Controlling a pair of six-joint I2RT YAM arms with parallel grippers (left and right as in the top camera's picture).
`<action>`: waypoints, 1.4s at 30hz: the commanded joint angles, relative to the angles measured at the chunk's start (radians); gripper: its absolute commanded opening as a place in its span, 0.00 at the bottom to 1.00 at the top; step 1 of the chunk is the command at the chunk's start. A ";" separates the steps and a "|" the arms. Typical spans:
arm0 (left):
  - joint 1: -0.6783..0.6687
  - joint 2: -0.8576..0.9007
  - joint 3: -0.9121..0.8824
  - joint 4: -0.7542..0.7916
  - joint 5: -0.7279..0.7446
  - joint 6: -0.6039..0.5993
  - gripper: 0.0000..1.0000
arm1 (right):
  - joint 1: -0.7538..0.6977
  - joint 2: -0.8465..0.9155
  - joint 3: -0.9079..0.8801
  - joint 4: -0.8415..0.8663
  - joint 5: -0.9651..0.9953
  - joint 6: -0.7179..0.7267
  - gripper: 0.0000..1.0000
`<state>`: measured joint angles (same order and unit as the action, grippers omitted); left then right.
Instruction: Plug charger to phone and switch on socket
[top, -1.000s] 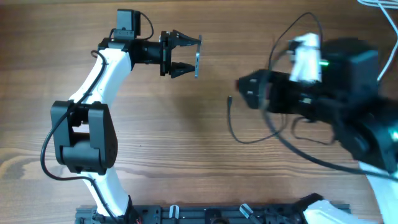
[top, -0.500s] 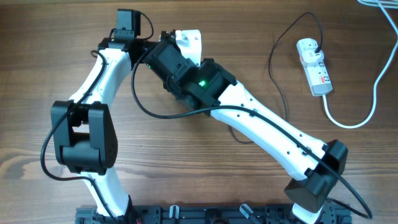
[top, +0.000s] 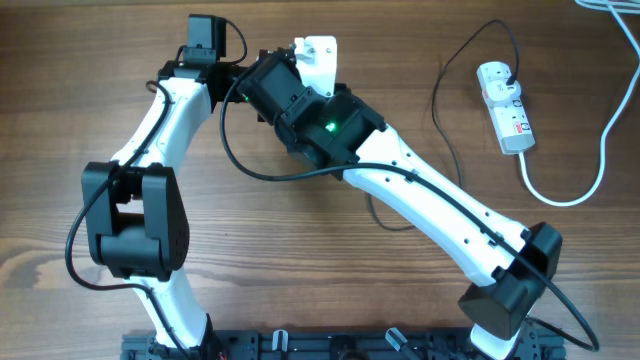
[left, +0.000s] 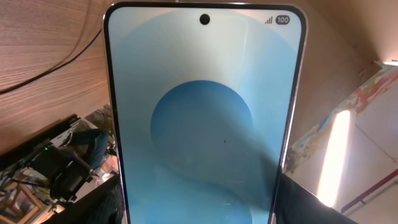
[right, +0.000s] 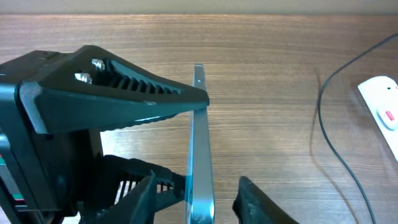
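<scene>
The phone (left: 199, 112) fills the left wrist view, its cyan screen facing the camera, with my left gripper (left: 202, 204) shut on its two long edges. From the right wrist it shows edge-on as the phone (right: 200, 149), standing upright above the table. My right gripper (right: 199, 184) straddles its lower part, open, a gap on each side. In the overhead view the right arm (top: 320, 120) covers the phone. The socket (top: 505, 105) lies at the far right, also seen from the right wrist as the socket (right: 380, 102). The charger cable (top: 440, 95) runs from it; its plug tip is hidden.
A thick white cord (top: 590, 180) loops from the socket toward the top right corner. The charger's black cable (right: 329, 130) lies on the wood right of the phone. The left arm (top: 170, 110) reaches in from the left, the right arm's base (top: 510, 300) stands bottom right.
The right arm has swung from the right side across to the phone held by the left gripper. Its jaws have narrowed around the phone's edge. The left arm has stayed still.
</scene>
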<state>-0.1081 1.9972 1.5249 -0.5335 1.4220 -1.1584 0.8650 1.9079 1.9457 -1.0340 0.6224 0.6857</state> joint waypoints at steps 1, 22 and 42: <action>0.005 -0.032 0.020 0.003 0.033 -0.002 0.67 | -0.002 0.002 0.009 -0.003 0.024 0.023 0.40; 0.005 -0.032 0.020 0.003 0.081 -0.002 0.67 | -0.018 0.002 0.009 0.014 0.024 0.024 0.23; 0.009 -0.032 0.020 0.003 0.077 -0.003 0.72 | -0.018 -0.030 0.010 0.028 0.107 0.227 0.04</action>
<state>-0.1081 1.9972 1.5249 -0.5331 1.4540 -1.1591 0.8501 1.9079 1.9457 -1.0088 0.6399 0.8013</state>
